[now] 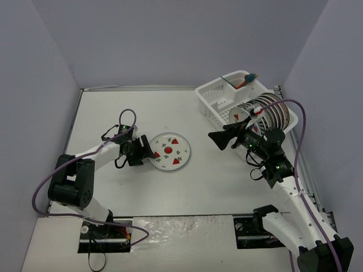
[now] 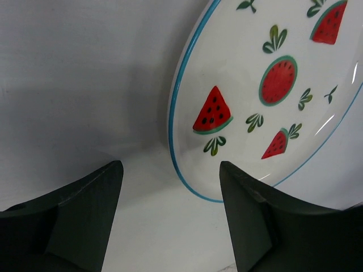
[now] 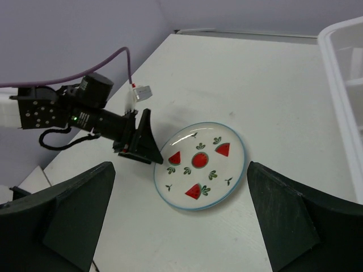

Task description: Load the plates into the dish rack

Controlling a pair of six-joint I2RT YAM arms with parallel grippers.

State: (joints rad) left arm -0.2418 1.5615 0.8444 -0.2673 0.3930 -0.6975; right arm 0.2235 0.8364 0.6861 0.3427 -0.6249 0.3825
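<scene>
One white plate [image 1: 169, 151] with a blue rim and red fruit prints lies flat on the table; it also shows in the left wrist view [image 2: 272, 85] and the right wrist view [image 3: 201, 164]. My left gripper [image 1: 150, 153] [image 2: 170, 218] is open and low at the plate's left edge, one finger over the rim, the other on the bare table. My right gripper [image 1: 215, 141] [image 3: 181, 221] is open and empty, raised above the table to the plate's right. The white dish rack [image 1: 207, 93] [image 3: 346, 73] stands at the back right with several plates [image 1: 272, 113] on edge in it.
The rack's corner cup [image 1: 233, 79] holds an orange and blue item [image 1: 248, 78]. Purple walls close in the table on three sides. The left arm [image 3: 85, 113] with its purple cable lies across the table's left side.
</scene>
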